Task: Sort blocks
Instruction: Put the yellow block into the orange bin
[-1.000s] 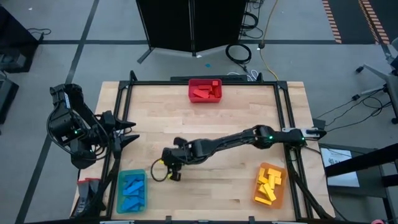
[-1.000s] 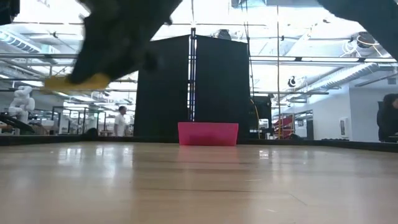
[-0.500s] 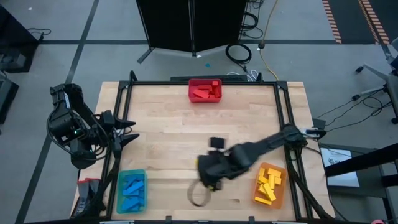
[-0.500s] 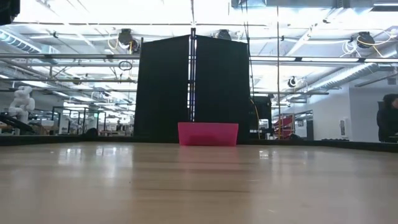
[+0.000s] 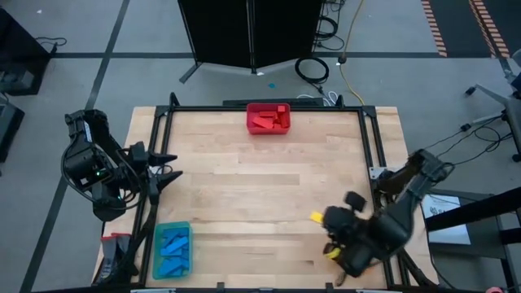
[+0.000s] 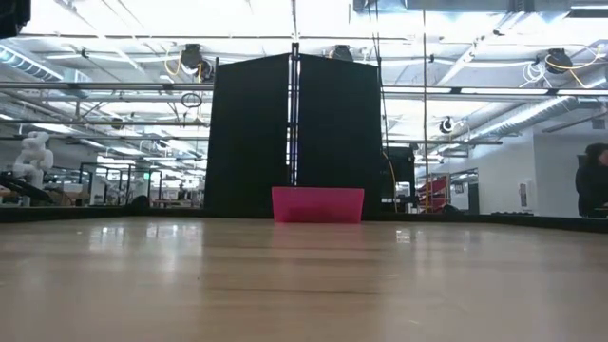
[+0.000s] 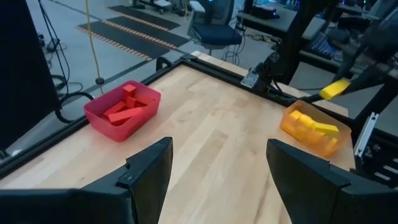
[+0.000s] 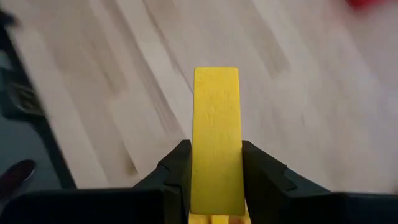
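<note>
My right gripper (image 8: 216, 155) is shut on a yellow block (image 8: 216, 118). In the high view it (image 5: 324, 221) hangs over the table's near right part, beside the orange bin (image 7: 311, 127) that holds several yellow blocks. The left wrist view shows the held block (image 7: 336, 88) in the air above that bin. My left gripper (image 7: 217, 149) is open and empty at the table's left edge (image 5: 167, 167). Red blocks lie in the red bin (image 5: 269, 119). Blue blocks lie in the teal bin (image 5: 172, 249). My right gripper pinches the yellow block between its two fingers (image 8: 180, 168), on the block's two long narrow sides near one end (image 8: 214, 177). The block lies along the fingers and sticks out past their tips. It is lifted clear of the table.
The right arm (image 5: 399, 212) covers most of the orange bin in the high view. A black frame (image 5: 163, 146) runs round the wooden table top (image 5: 260, 187). The low view shows the red bin (image 6: 317, 204) at the far edge and a black screen behind it.
My right gripper has swept with the yellow block from the table's near left-centre toward the right edge. It has left the low view and now hangs by the orange bin. The block has stayed in its fingers.
</note>
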Robot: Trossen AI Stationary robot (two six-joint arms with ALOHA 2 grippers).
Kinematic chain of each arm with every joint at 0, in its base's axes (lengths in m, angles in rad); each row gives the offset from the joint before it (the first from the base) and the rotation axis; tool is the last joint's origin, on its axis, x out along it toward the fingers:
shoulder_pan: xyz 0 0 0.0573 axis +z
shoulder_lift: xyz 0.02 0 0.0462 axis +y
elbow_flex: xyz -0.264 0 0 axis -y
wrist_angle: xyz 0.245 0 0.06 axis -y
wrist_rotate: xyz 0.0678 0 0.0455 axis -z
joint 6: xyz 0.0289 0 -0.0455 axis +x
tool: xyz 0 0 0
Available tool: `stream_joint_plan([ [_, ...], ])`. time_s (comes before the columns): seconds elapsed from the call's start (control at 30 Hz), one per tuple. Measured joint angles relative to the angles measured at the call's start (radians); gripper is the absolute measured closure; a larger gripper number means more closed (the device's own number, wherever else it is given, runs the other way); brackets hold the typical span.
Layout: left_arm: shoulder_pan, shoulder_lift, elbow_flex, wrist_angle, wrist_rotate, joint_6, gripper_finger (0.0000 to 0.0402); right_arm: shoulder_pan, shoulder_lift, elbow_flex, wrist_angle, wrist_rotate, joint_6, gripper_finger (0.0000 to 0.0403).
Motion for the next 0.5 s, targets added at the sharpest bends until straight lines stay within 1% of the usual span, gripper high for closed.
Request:
stream_joint_plan([
  [0.13, 0.000, 0.000, 0.000, -0.001, -0.012, 0.000, 0.0137, 0.091, -0.088, -0.246, 0.024, -0.039, 0.279, 0.0315],
  [0.23, 0.000, 0.000, 0.000, 0.000, -0.016, -0.005, 0.0137, 0.145, -0.123, -0.392, 0.053, -0.107, 0.455, 0.0315],
  [0.33, 0.000, 0.000, 0.000, 0.000, -0.016, -0.006, 0.0137, 0.202, -0.146, -0.485, 0.068, -0.187, 0.585, 0.0315],
  [0.43, 0.000, 0.000, 0.000, 0.001, -0.017, -0.006, 0.0137, 0.262, -0.150, -0.541, 0.076, -0.263, 0.689, 0.0315],
  [0.5, 0.000, 0.000, 0.000, 0.001, -0.016, -0.007, 0.0137, 0.300, -0.150, -0.571, 0.085, -0.292, 0.759, 0.0315],
])
